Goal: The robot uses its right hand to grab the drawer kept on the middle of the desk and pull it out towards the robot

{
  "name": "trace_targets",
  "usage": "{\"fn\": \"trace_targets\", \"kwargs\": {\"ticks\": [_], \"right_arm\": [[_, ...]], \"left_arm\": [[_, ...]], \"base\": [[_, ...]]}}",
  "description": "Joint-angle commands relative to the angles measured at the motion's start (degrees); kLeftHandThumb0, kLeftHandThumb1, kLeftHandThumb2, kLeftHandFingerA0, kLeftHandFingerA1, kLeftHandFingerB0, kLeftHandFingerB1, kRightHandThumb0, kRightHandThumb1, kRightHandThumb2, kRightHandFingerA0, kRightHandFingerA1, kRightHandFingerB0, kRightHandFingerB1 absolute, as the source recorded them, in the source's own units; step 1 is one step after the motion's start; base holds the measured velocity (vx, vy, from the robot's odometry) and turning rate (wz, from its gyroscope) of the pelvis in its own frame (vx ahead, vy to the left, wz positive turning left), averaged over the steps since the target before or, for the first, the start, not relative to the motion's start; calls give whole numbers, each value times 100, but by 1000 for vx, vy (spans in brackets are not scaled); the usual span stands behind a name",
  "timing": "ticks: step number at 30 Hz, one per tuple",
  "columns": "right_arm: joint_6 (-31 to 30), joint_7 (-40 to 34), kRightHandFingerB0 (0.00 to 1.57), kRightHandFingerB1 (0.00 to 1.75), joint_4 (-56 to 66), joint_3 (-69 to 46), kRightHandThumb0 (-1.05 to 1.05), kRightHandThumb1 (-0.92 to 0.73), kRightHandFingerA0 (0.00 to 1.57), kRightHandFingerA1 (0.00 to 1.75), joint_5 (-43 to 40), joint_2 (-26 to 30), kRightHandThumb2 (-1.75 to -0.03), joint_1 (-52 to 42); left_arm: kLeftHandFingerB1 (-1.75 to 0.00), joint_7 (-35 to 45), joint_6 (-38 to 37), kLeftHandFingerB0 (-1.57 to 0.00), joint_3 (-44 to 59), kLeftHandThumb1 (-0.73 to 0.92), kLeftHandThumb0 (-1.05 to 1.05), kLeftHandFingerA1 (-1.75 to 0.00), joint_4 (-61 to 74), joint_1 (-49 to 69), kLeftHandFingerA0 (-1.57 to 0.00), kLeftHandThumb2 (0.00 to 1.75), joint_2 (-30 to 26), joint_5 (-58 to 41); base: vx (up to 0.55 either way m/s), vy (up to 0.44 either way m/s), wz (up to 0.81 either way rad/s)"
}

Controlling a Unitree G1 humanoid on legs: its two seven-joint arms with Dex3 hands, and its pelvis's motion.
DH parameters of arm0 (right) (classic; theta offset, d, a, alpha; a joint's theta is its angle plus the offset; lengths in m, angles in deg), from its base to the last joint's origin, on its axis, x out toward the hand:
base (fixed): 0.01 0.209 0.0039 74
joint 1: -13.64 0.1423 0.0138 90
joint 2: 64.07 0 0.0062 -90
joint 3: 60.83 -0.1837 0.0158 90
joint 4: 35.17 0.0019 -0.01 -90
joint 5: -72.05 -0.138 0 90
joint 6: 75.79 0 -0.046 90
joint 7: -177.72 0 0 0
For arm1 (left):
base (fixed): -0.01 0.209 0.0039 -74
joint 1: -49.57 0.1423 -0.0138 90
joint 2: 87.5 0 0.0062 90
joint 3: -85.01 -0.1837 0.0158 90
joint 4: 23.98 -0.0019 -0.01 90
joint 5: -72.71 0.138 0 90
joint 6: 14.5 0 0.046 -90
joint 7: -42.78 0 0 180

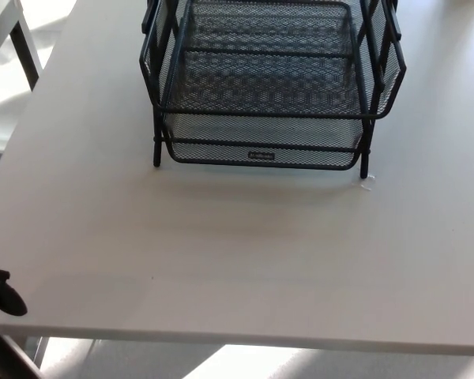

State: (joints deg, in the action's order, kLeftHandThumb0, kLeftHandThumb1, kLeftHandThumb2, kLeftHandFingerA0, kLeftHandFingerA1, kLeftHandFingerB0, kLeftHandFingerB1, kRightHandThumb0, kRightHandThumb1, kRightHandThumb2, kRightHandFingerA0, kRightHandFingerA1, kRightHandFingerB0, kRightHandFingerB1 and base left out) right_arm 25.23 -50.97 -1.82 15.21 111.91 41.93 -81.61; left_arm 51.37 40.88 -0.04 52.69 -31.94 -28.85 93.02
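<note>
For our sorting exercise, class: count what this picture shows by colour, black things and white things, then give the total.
Black: 2, the mesh drawer rack and part of the robot's left hand at the desk's near edge.
White: 2, the desk and another table at the far left corner.
Total: 4
</note>
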Motion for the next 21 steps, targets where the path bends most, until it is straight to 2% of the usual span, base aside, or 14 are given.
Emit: {"fn": "trace_targets", "kwargs": {"ticks": [1, 2, 3, 4, 5, 6, 7, 8, 9, 13, 14, 15, 21], "right_arm": [[138, 195, 36, 43, -394, 232, -43, -43, 69, 68, -487, 32, -71, 87], [151, 242, 36, 43, -410, 277, -43, -43, 69, 68, -542, 13, -71, 91], [37, 299, 42, 35, -435, 389, -38, -55, 78, 73, -512, 20, -57, 107], [39, 290, 42, 35, -450, 428, -38, -55, 78, 73, -548, 32, -57, 113], [-22, 428, 40, 35, -501, 529, -40, -57, 82, 88, -517, 58, -59, 167], [-49, 481, 40, 35, -533, 605, -40, -57, 82, 88, -534, 78, -59, 194], [42, 634, 39, 34, -497, 678, -38, -58, 83, 99, -572, 81, -58, 155], [120, 994, 35, 33, -493, 759, -40, -60, 90, 100, -639, 90, -58, 147], [122, 1144, 31, 43, -525, 826, -49, -48, 92, 89, -678, 100, -75, 178], [159, 1382, 32, 43, -789, 1002, -48, -48, 97, 85, -779, 110, -76, 345], [164, 1381, 32, 43, -802, 1021, -48, -48, 97, 85, -797, 116, -76, 351], [174, 1544, 39, 33, -962, 1070, -42, -60, 99, 75, -838, 122, -58, 450], [246, 1811, 38, 33, -983, 1284, -43, -62, 93, 78, -926, 261, -59, 559]], "left_arm": [[-61, -35, -195, -81, 3, 56, -27, -90, -36, 2, -79, 57, 28, 43], [-61, -30, -210, -81, -5, 56, -27, -90, -83, -12, -79, 57, 23, 48], [-61, -46, -196, -81, 3, 56, -27, -90, -80, -3, -79, 57, 33, 65], [-61, -46, -201, -81, 4, 56, -27, -90, -84, -5, -79, 57, 34, 66], [-60, -61, -177, -82, 12, 56, -26, -90, -55, 3, -80, 57, 52, 73], [-60, -67, -168, -82, 17, 56, -26, -90, -44, 7, -80, 57, 61, 77], [-61, -53, -194, -81, 20, 56, -26, -89, -53, 11, -79, 57, 59, 52], [-60, -25, -147, -81, 25, 56, -26, -89, -20, 24, -79, 57, 53, 50], [-60, -21, -134, -81, 30, 56, -26, -88, -3, 26, -79, 57, 49, 56], [-60, -49, -176, -82, 35, 55, -26, -89, -21, 7, -80, 57, 62, 49], [-60, -49, -176, -82, 36, 55, -26, -89, -21, 7, -80, 57, 62, 49], [-60, -74, -184, -82, 38, 55, -26, -88, -31, 4, -80, 57, 69, 69], [-61, -109, -217, -82, 57, 56, -26, -88, -30, 75, -80, 57, 111, 62]], "base": [[0, 0, 0], [0, 0, 0], [0, 0, 0], [0, 0, 0], [0, 0, 0], [0, 0, 0], [0, 0, 0], [0, 0, 0], [0, 0, 0], [0, 0, 0], [0, 0, 0], [0, 0, 0], [0, 0, 0]]}}
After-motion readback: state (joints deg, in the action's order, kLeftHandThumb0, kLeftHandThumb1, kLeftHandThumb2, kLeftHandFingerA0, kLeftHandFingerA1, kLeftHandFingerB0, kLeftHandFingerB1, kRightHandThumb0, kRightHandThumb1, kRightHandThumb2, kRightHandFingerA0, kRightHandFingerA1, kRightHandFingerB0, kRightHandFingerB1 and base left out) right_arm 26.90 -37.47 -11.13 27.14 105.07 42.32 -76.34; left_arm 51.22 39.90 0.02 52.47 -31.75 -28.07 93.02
